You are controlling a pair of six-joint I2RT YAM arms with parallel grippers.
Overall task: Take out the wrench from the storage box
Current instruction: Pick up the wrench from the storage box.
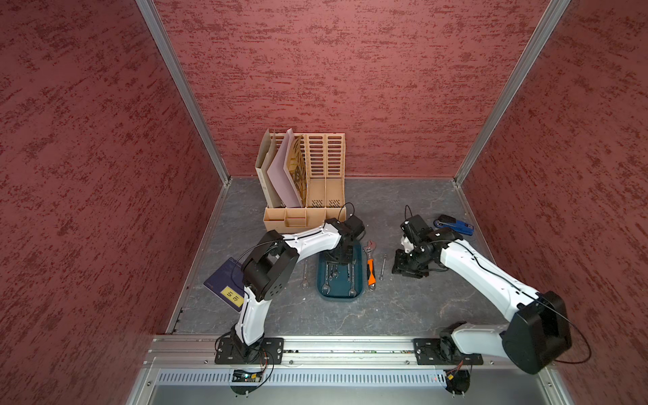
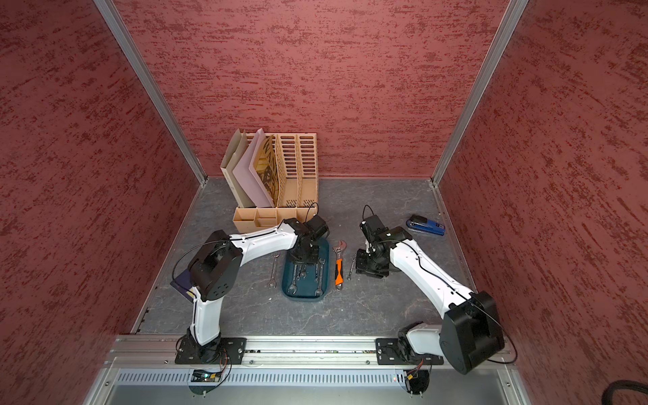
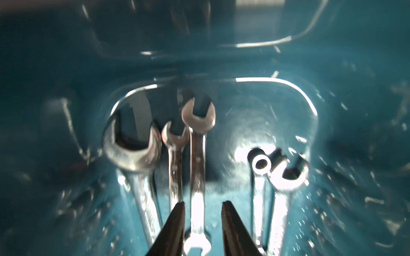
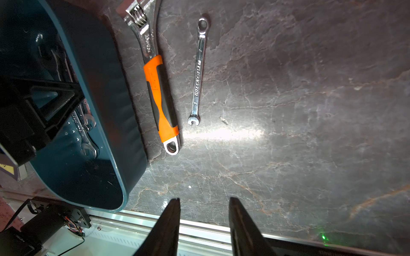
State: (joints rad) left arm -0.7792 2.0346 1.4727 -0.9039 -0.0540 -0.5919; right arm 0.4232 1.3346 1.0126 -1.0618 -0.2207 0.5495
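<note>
Right now, in both top views, the storage box [image 1: 338, 298] [image 2: 303, 298] sits on the table [image 1: 403, 308], at 6 o'clock from the beige file holder [image 1: 317, 182]. The left gripper [image 1: 342, 257] reaches down into the far end of the box. The right gripper [image 1: 406, 266] hangs over the table at 3 o'clock from the box, past the orange-handled wrench [image 1: 370, 271].

From the left wrist, the left gripper [image 3: 203, 202] has its two fingers apart, one on each side of the wrench [image 3: 197, 155]. The wrench lies flat on the box floor. The fingers are not pinching it yet, and a small gap shows on one side. A thinner wrench [image 3: 175, 155] lies just beside it. I think the squeeze should catch only the middle one, on its flat bar. Then it should go straight up over the rim.

From the right wrist, the right gripper [image 4: 203, 199] has its fingers apart with nothing between them. It is off to the side of the box [image 4: 106, 88]. Waiting there looks best.
</note>
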